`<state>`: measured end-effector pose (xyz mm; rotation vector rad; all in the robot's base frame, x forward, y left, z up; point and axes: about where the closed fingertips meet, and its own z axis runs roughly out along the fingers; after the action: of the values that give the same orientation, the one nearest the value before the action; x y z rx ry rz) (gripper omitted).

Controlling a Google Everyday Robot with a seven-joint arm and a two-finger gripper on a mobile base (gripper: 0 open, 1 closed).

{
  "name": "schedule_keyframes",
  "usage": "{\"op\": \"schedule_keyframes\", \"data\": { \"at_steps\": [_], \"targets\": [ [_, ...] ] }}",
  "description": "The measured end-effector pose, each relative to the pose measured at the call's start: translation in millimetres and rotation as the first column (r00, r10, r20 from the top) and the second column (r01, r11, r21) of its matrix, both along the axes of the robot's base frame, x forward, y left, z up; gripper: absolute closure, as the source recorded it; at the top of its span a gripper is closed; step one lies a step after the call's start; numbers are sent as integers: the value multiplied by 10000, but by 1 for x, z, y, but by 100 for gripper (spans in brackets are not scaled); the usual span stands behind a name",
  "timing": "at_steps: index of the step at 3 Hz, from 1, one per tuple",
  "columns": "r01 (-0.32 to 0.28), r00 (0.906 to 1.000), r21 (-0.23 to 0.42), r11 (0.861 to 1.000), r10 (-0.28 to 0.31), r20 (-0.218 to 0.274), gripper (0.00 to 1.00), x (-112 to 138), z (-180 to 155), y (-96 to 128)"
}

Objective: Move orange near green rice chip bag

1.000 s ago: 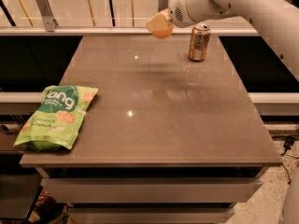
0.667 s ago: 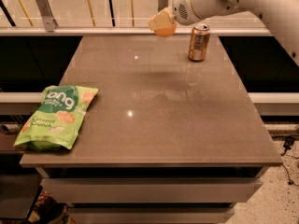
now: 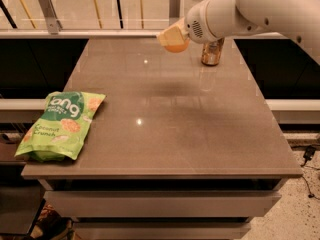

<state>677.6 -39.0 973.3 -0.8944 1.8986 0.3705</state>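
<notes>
The gripper (image 3: 172,38) is in the air above the far part of the table (image 3: 200,134), a little right of the middle, and it comes in from the upper right at the end of a thick white arm (image 3: 260,9). Its pale fingers (image 3: 168,34) are closed on the orange (image 3: 178,46), which hangs between them and does not touch the table surface; only the lower half of the fruit shows under the fingers. A soft dark shadow (image 3: 165,89) lies on the table below and nearer to the camera. Just beside the gripper, on its right side in the view, a gold-brown can (image 3: 212,52) stands upright on the far edge of the table, partly hidden by the arm. The green rice chip bag (image 3: 62,126) lies flat at the near left corner of the table, with its left edge reaching a little over the table side. The orange and the bag are well apart, with a wide grey surface between them.
</notes>
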Motion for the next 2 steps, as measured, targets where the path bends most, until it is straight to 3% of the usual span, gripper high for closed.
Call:
{"op": "schedule_keyframes", "data": {
  "at_steps": [2],
  "targets": [
    [-773,9969,212,9968,775,-125,100,-40,-21,13]
  ]
}}
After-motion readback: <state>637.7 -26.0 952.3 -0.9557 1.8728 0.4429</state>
